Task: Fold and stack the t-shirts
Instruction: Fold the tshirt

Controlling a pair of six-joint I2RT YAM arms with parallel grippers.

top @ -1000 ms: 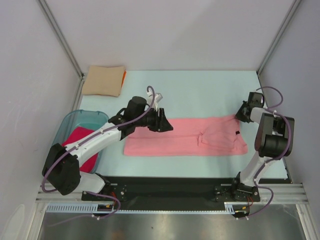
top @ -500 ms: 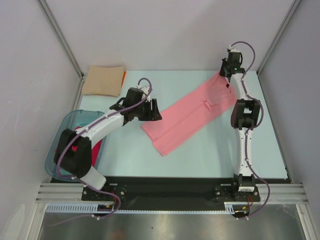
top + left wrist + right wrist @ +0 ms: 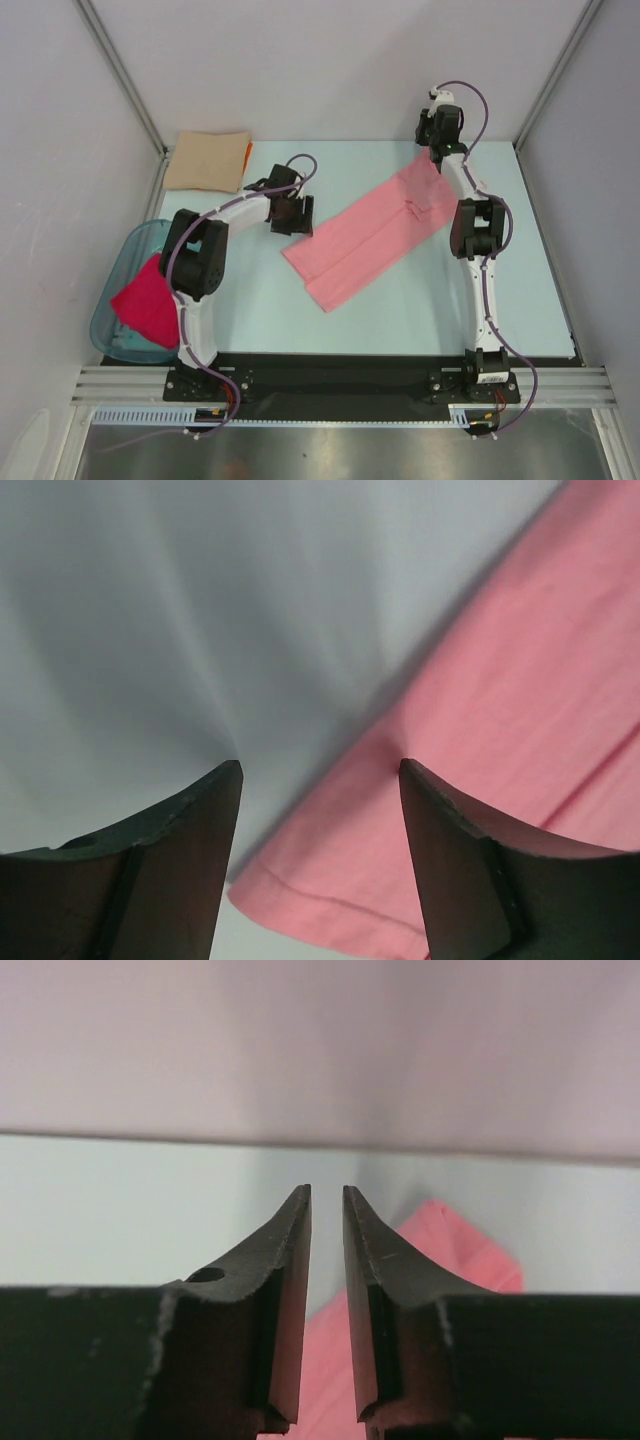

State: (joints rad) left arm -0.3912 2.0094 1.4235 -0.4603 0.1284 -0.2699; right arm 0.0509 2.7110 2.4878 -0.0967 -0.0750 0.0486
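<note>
— Now, at the far left, what is kept in the teal tub (image 3: 112, 300)?
— A crimson-pink t-shirt (image 3: 148, 305) is seen bunched there, unfolded, and is judged to be waiting its turn. Beyond it, at the far left corner of the table (image 3: 250, 310), a folded tan t-shirt (image 3: 205, 162) is laid over an orange t-shirt (image 3: 247, 152), of which only an edge is shown. That is taken to be the stack.
— And the left gripper (image 3: 297, 218)?
— Its jaws are spread wide and nothing is held between them. It is poised just over the left end of the salmon-pink t-shirt (image 3: 375, 228), whose hem is seen below it in the wrist view.
— How is that shirt laid?
— It is stretched flat on the table as a long strip, slanted from the middle toward the far right corner, probably so that it can be folded across its length.
— The right gripper (image 3: 433, 140)?
— It is raised over the shirt's far end, jaws parted only narrowly, with nothing pinched. Neither end is gripped, so the cross-fold is judged not yet done.
</note>
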